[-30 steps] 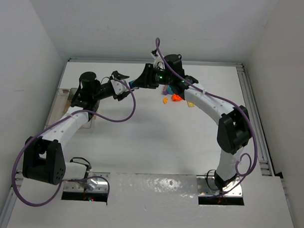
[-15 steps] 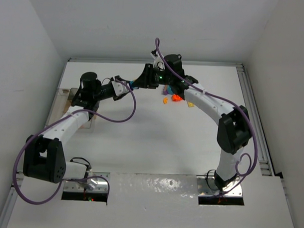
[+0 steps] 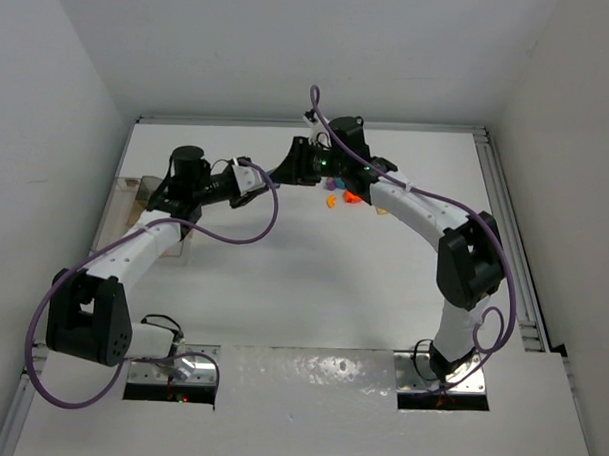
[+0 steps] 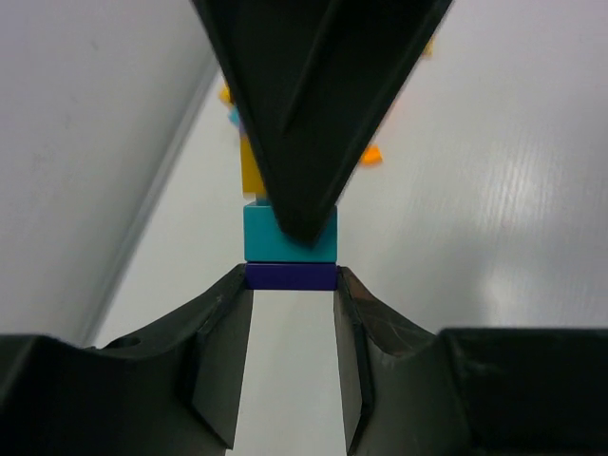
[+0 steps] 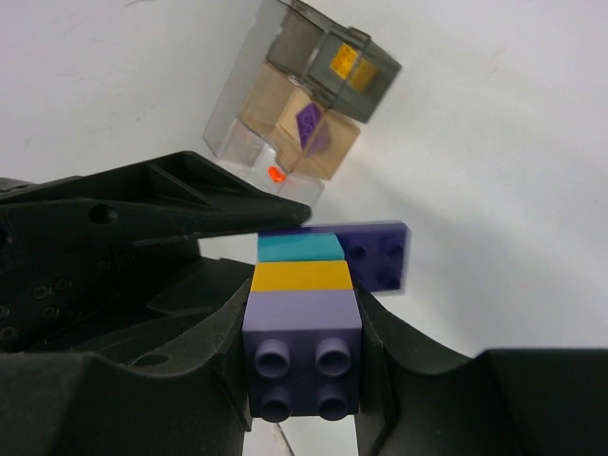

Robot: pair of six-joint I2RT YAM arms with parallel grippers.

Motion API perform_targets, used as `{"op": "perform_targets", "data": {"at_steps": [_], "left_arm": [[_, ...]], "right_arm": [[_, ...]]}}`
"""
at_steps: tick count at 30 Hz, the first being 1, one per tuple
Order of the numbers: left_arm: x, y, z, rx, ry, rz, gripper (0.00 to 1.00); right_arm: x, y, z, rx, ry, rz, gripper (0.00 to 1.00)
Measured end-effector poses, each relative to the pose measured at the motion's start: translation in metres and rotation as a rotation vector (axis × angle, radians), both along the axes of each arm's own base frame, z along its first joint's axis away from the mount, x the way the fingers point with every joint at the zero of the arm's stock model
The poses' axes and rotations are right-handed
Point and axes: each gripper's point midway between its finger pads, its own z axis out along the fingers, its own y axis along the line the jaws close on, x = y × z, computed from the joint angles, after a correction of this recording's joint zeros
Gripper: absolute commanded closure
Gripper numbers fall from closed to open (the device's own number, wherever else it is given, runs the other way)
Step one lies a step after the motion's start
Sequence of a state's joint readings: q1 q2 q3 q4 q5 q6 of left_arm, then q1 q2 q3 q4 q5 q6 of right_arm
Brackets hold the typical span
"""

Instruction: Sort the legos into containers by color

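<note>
Near the worktop's far edge, left gripper (image 4: 291, 285) jaws are clamping the lego stack's (image 5: 300, 275) dark purple plate (image 5: 378, 255), right gripper (image 5: 304, 318) jaws its lavender brick (image 5: 302, 369); splitting them is likely calling for a steady opposed pull.

We find the right gripper (image 4: 302, 214) hiding much of the brick stack (image 4: 290, 249); loose legos (image 4: 370, 154) beyond it blur, perhaps orange and yellow.
</note>
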State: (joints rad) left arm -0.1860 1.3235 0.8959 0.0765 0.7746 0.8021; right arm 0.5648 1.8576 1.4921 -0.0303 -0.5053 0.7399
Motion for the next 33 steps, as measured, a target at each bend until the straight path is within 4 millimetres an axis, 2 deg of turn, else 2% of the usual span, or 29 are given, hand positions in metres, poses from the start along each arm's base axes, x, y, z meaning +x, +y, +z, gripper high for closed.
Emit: {"op": "perform_targets", "data": {"at_steps": [2, 6, 9, 12, 17, 23, 27, 30, 33], "left_arm": [[-0.003, 0.004, -0.010, 0.029, 0.040, 0.012, 1.00], [0.000, 0.045, -0.039, 0.081, 0.163, 0.143, 1.00], [0.000, 0.070, -0.051, 0.103, 0.222, 0.225, 1.00], [-0.001, 0.088, -0.056, 0.107, 0.278, 0.290, 1.00], [0.001, 0.122, -0.046, 0.135, 0.272, 0.352, 1.00], [-0.008, 0.127, -0.047, 0.165, 0.287, 0.344, 1.00], [-0.015, 0.118, -0.046, 0.144, 0.294, 0.280, 1.00], [-0.022, 0.106, -0.044, 0.129, 0.297, 0.214, 1.00], [-0.026, 0.094, -0.042, 0.117, 0.293, 0.166, 1.00]], "right_arm": [[-0.001, -0.006, -0.008, -0.010, 0.018, -0.009, 1.00], [0.018, -0.039, -0.017, -0.041, 0.033, -0.100, 1.00], [0.034, -0.060, -0.013, -0.048, 0.019, -0.164, 1.00], [0.037, -0.064, -0.010, -0.052, 0.006, -0.177, 1.00], [0.031, -0.057, -0.012, -0.058, -0.001, -0.156, 1.00], [0.029, -0.058, -0.016, -0.088, -0.010, -0.141, 1.00], [0.029, -0.063, -0.027, -0.157, -0.028, -0.137, 1.00], [0.026, -0.069, -0.040, -0.241, -0.040, -0.135, 1.00], [0.033, -0.081, -0.062, -0.394, -0.035, -0.176, 1.00]]}}
